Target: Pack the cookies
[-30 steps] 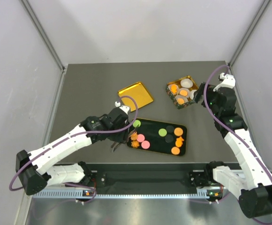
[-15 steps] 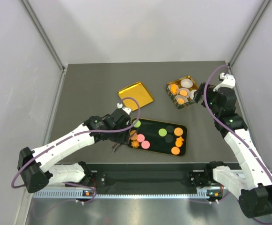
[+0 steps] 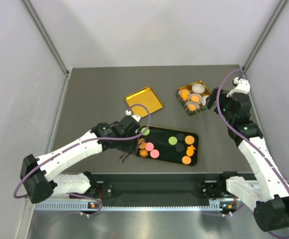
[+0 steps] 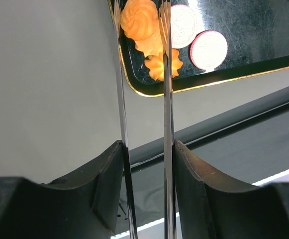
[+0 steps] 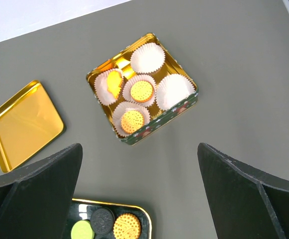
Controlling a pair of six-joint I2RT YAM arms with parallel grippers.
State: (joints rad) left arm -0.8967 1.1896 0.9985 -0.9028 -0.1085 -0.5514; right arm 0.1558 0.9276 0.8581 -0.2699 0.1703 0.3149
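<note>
1. The cookies (image 3: 154, 153) lie flat, faces up, on a black tray (image 3: 159, 137) at the lower middle of the top view. Most are round, so they have no heading. The tray's long side runs left to right.
2. The left wrist view alone shows orange swirled cookies (image 4: 140, 19) between tweezers (image 4: 167, 99). The left tool (image 4: 146, 149) is narrow and clamps the tweezers, whose tips are cut off by the frame's upper edge.
3. The right tool (image 5: 139, 149) gapes wide over a tin (image 5: 159, 122). Three of its paper cups (image 5: 147, 58) hold cookies. A gold lid (image 5: 25, 124) lies on the table (image 3: 94, 89).
</note>
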